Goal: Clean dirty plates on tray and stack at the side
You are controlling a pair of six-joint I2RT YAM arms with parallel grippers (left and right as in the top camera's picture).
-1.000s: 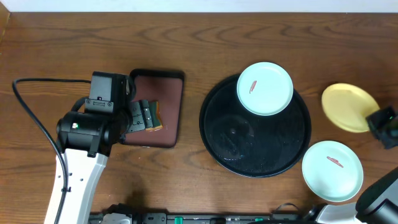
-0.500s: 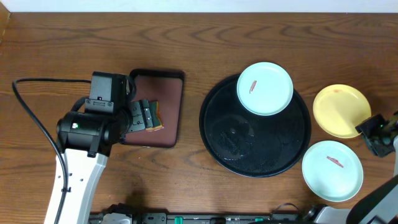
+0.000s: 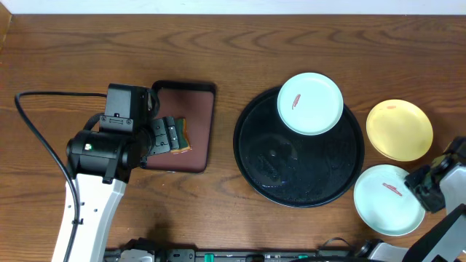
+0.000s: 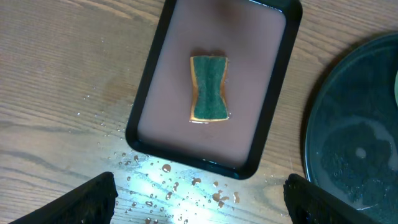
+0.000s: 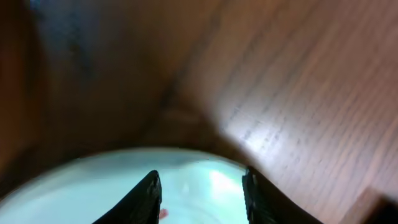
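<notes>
The black tray (image 3: 291,167) sits at the table's centre. One mint-green plate (image 3: 309,103) with a red smear rests on its far rim. A yellow plate (image 3: 399,129) with a faint smear lies on the table to the tray's right. In front of that plate lies a second smeared mint plate (image 3: 384,200). My right gripper (image 3: 426,188) hovers over that plate's right edge. In the right wrist view its jaws stand apart over the mint plate (image 5: 124,186), and the right gripper (image 5: 199,199) holds nothing. My left gripper (image 3: 164,135) (image 4: 202,205) is open above a sponge (image 4: 209,89).
The green and orange sponge (image 3: 180,135) lies in a rectangular reddish-brown tray (image 3: 196,109) (image 4: 249,74) left of the black tray (image 4: 354,143). Water drops (image 4: 186,180) dot the wood before it. A black cable (image 3: 36,138) loops at the far left.
My right gripper opened and let go of the yellow plate, which now lies flat on the table. It then moved toward the front, over the nearer mint plate. The left arm stayed still.
</notes>
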